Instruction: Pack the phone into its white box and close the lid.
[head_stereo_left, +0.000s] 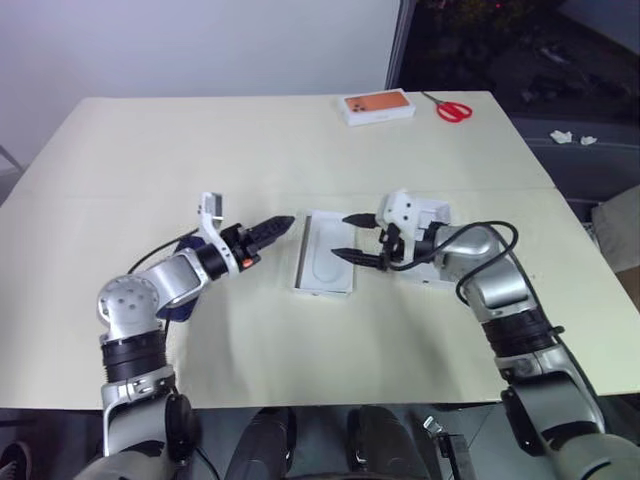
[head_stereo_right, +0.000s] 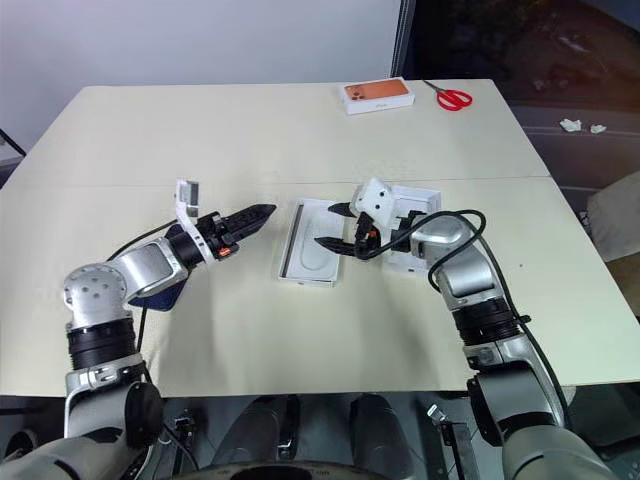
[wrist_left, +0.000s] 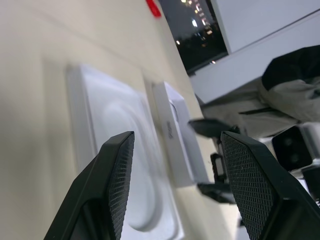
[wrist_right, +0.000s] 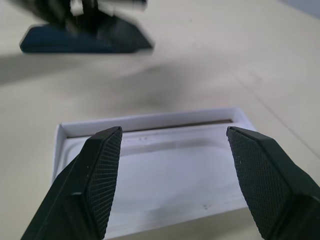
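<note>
The phone (wrist_right: 55, 44) lies flat on the table (head_stereo_left: 250, 150) at the near left, under our left forearm and well apart from the white box (wrist_right: 150, 121), which sits in the middle between our two arms. Inside the box we see a white insert (head_stereo_left: 325, 255) with an oval recess; it seems to rest in the tray, so we judge it may need to come out before the phone can go in. Just right of the box, under our right wrist, is a deeper white piece that we take for the lid (head_stereo_left: 436, 213).

Our left gripper (head_stereo_left: 280, 226) hovers above the table just left of the box, fingers spread, with nothing between them. Our right gripper (head_stereo_left: 342, 236) hangs over the right edge of the box, fingers also spread and empty.

We expect the phone to be stiff, thin and fairly heavy for its size, and its glossy back will likely be slippery. Lying flat, it offers little to pinch from above. We would take it across its two long edges, near the middle, so that it does not swing or tip. We may first have to tilt one side up or slide it toward the table edge. The glass could scratch or crack, so we should set it down gently. The box and lid look like light card and may slide when pushed, so the free hand should steady them.
</note>
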